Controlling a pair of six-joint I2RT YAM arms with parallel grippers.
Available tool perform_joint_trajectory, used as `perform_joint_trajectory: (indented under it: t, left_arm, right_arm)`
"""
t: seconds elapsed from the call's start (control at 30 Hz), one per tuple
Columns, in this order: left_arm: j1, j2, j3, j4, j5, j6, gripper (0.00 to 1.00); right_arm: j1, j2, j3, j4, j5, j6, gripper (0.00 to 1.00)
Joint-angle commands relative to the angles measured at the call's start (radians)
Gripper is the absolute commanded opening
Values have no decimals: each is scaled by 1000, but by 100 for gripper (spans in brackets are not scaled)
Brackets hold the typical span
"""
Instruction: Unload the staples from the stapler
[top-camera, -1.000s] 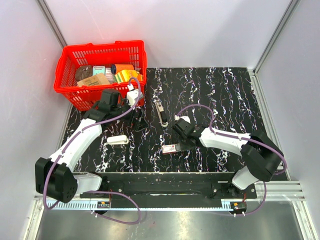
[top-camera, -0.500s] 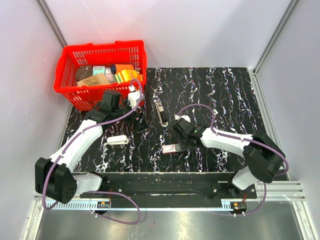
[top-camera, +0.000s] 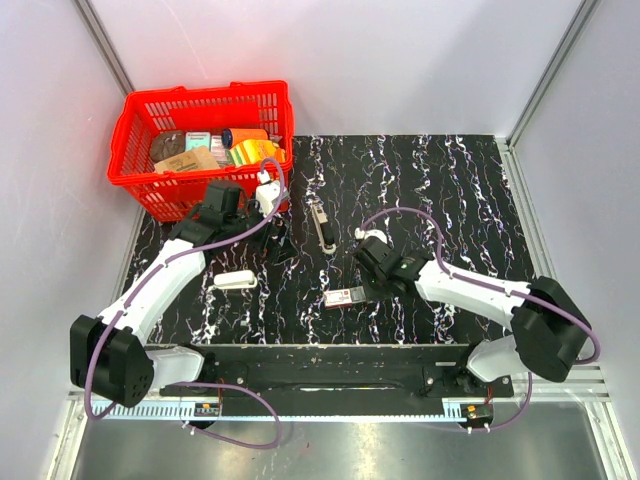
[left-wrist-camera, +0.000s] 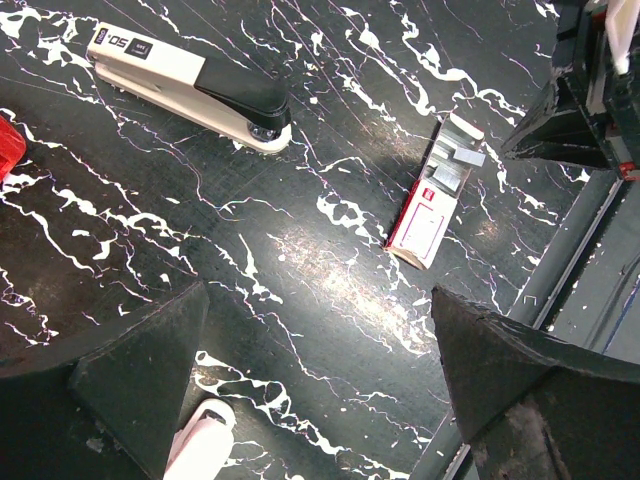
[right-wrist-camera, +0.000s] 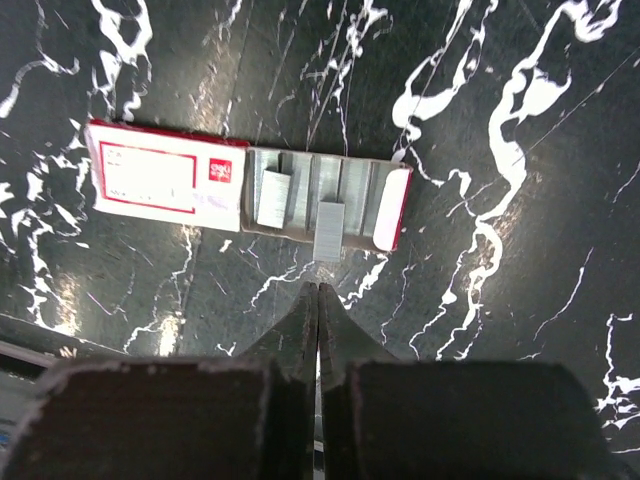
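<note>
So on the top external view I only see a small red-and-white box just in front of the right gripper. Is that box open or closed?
Observer: Open. The right wrist view shows the staple box with its tray slid out of the sleeve and staple strips lying in the tray.
Operator: Is the right gripper holding any of them?
Observer: Not that I can see. In that same view the right gripper is shut, with its tips pressed together just short of the tray's edge, and nothing shows between them.
</note>
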Motion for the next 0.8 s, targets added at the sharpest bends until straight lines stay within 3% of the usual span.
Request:
perform_joint_trajectory:
  t: [0.0, 0.77]
  left_arm:
    - [-5, -23, 8, 34, -9, 19, 99]
    - [-5, -43, -3, 34, -10, 22, 99]
  right_arm:
    - [12, 24, -10, -28, -53, -24, 0]
    - [9, 198, 98, -65, -30, -94, 0]
